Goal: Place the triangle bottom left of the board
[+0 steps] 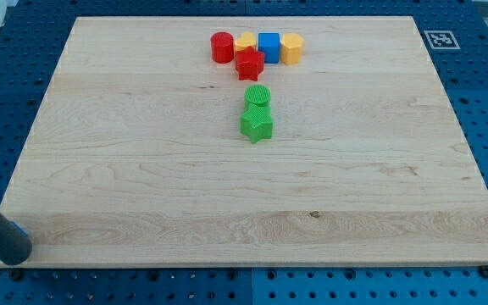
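Note:
My tip [15, 252] is at the board's bottom left corner, and the dark rod slants in from the view's left edge. A small blue sliver [24, 230] peeks out at the rod's right side, touching it; the rod hides the rest, so I cannot tell its shape. No triangle shows plainly anywhere else. The tip is far from the other blocks.
Near the top middle of the wooden board [142, 169] is a cluster: a red cylinder [222, 47], a partly hidden yellow block [246, 41], a blue cube [268, 47], a yellow block [291, 48] and a red block [249, 64]. Below them a green cylinder [257, 97] touches a green star-like block [257, 125].

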Controlling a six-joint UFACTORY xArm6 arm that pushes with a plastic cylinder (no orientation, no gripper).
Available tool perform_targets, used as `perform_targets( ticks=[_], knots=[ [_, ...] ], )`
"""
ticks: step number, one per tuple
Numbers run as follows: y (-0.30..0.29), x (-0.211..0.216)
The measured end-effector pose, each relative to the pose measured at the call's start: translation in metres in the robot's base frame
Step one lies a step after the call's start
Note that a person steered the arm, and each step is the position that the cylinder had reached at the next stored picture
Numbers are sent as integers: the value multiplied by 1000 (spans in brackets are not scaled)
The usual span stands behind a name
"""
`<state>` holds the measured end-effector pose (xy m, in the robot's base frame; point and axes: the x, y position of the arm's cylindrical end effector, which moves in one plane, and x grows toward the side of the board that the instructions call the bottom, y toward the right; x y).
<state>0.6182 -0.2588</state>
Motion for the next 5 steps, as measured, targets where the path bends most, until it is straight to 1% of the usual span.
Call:
perform_targets(
  ticks=[2, 4, 5],
  knots=[
    [-4, 0],
    [50, -1],
    [60, -5]
  ],
)
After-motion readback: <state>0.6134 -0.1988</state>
